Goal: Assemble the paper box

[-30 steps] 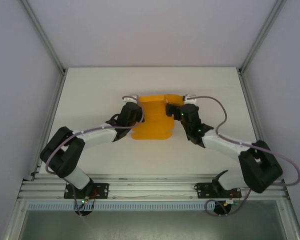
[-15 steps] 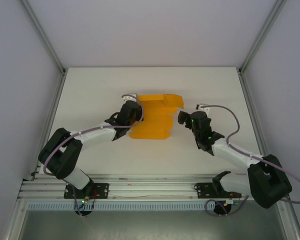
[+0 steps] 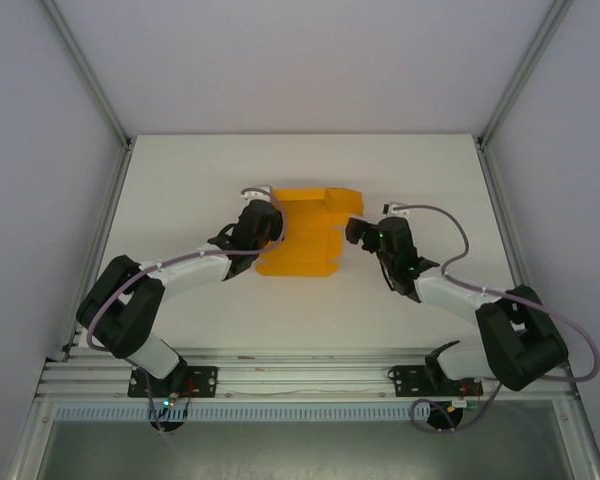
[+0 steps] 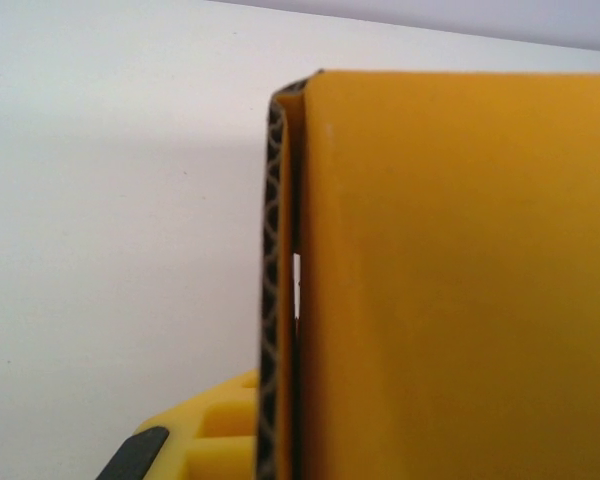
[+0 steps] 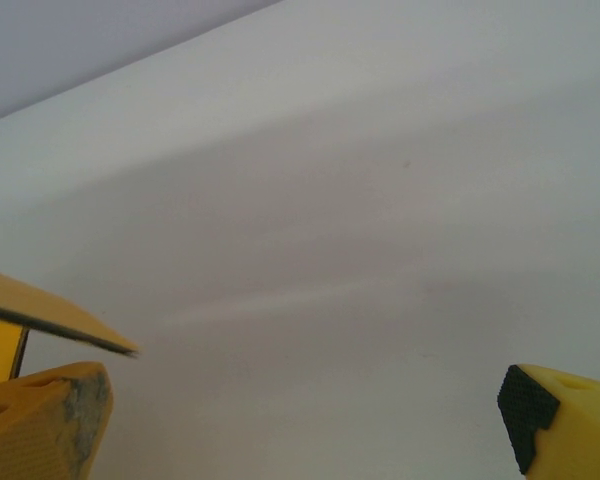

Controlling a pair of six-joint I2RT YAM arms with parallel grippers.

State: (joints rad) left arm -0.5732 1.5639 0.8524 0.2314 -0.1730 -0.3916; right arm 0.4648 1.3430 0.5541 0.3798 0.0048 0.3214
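Right gripper (image 3: pixel 356 229) back in closer to the paper box (image 3: pixel 305 235) after pulling away, jaws spread wide and holding nothing, just beside its right edge, left gripper (image 3: pixel 271 224) clamped on its left wall, box partly folded, mid-table (image 3: pixel 180 190)

Soft, even overhead light; wrist close-ups blurred.
In the top view the table (image 3: pixel 180 200) is brightly and evenly lit, with only faint shadows cast under the left gripper (image 3: pixel 270 225) and the right gripper (image 3: pixel 354 230). Just ahead of the left gripper, the paper box (image 4: pixel 460 280) is rendered soft, a grey shadow falling beside it. The right gripper's fingertips (image 5: pixel 50 425) are out of focus; a pale streak of glare is seen on the table beyond them.
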